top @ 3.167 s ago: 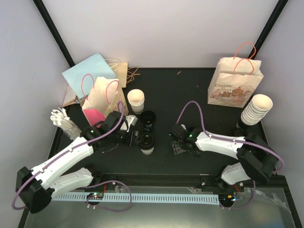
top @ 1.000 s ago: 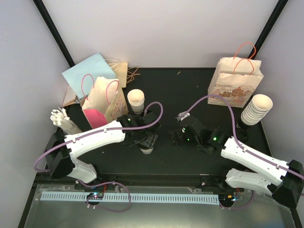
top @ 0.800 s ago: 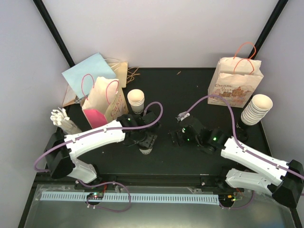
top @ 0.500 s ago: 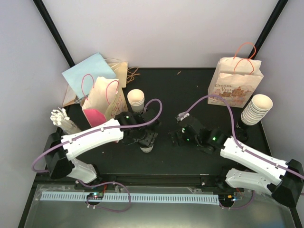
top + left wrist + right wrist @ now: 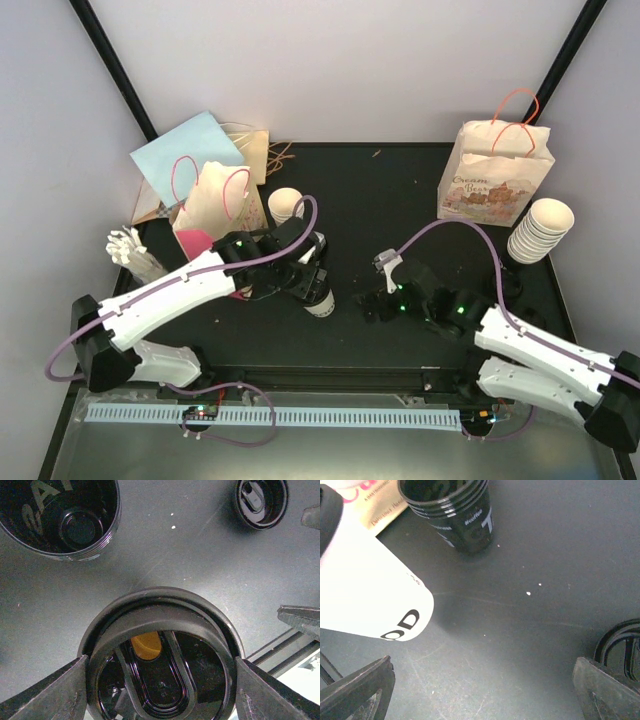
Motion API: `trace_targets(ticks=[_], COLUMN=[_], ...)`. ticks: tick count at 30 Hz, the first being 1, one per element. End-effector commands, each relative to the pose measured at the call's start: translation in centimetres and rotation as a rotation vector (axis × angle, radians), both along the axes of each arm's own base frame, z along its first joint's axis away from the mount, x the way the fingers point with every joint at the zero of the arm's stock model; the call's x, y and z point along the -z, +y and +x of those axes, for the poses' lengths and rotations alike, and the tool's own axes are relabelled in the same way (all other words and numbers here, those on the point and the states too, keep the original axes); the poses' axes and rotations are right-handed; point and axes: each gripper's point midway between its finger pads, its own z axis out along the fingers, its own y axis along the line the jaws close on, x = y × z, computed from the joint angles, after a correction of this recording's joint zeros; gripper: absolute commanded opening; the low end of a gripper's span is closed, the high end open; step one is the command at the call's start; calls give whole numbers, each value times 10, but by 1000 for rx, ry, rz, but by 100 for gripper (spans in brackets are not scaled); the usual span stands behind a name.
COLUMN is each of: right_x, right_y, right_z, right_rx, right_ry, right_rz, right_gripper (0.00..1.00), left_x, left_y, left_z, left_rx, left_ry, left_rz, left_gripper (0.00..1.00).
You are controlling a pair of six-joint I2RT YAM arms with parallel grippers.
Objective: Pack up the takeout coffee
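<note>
Over black table (image 5: 400, 190), left gripper (image 5: 160, 692) clamps half-hidden lidded cup (image 5: 365, 595); right gripper (image 5: 482, 690) gapes.

Standing paper bags: two, an orange-handled bag (image 5: 493, 178) and a pink-handled bag (image 5: 213, 208). Flat brown bag (image 5: 252, 150): one. Blue paper sheet (image 5: 185, 150): one. White cup stacks: two, right stack (image 5: 538, 232) and centre stack (image 5: 285, 206). Black cup stack (image 5: 454, 510): one. Lidded white cup (image 5: 321, 301): one. Loose black lids (image 5: 261, 502): at least two. White utensil bundle (image 5: 130, 250): one.
</note>
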Motion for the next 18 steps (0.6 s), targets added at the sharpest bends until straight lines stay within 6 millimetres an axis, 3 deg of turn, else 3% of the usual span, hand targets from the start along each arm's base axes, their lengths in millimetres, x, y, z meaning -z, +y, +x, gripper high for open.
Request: trace_targets(ticks=[1, 4, 12, 18], right_x=[-25, -27, -30, -42], right_y=[12, 17, 31, 19], right_z=[2, -6, -37, -23], right_rx=[-57, -133, -406, -308], right_ry=[-119, -172, -356, -417], right_rz=[117, 165, 271, 258], right_gripper=[100, 100, 100, 100], left_x=[-14, -30, -48, -64], left_y=[-11, -10, -5, -2], left_z=[-3, -6, -7, -10], left_rx=[54, 76, 96, 107], left_ry=[7, -6, -16, -38], left_rz=[-91, -148, -167, -187], left_gripper=[73, 73, 72, 72])
